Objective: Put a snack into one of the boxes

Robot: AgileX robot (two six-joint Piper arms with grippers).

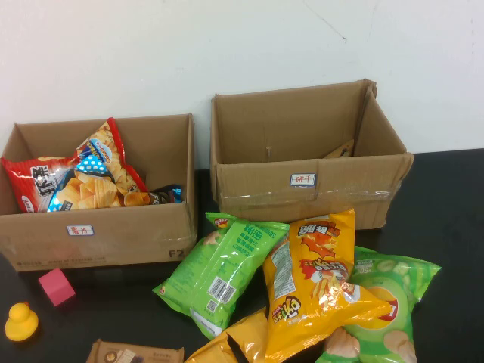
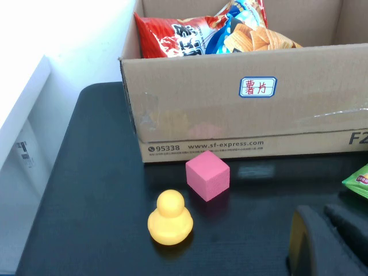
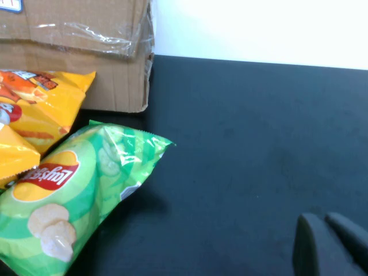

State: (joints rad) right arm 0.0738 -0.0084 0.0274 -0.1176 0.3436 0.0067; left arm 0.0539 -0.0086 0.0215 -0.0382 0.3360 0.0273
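Observation:
Two brown cardboard boxes stand at the back of the black table. The left box (image 1: 113, 234) holds several snack bags, among them a red one (image 1: 34, 181). The right box (image 1: 302, 193) looks nearly empty. On the table in front lie a green bag (image 1: 219, 272), a yellow bag (image 1: 318, 280) and a green Lay's bag (image 1: 389, 302). Neither gripper shows in the high view. My left gripper (image 2: 325, 233) is shut and empty, well above the table near the left box (image 2: 247, 121). My right gripper (image 3: 329, 238) is shut and empty, over bare table right of the Lay's bag (image 3: 75, 190).
A pink cube (image 1: 57, 286) and a yellow duck (image 1: 21, 322) sit in front of the left box; both also show in the left wrist view, cube (image 2: 207, 175) and duck (image 2: 170, 218). A brown packet (image 1: 136, 353) and another yellow bag (image 1: 227, 344) lie at the front edge.

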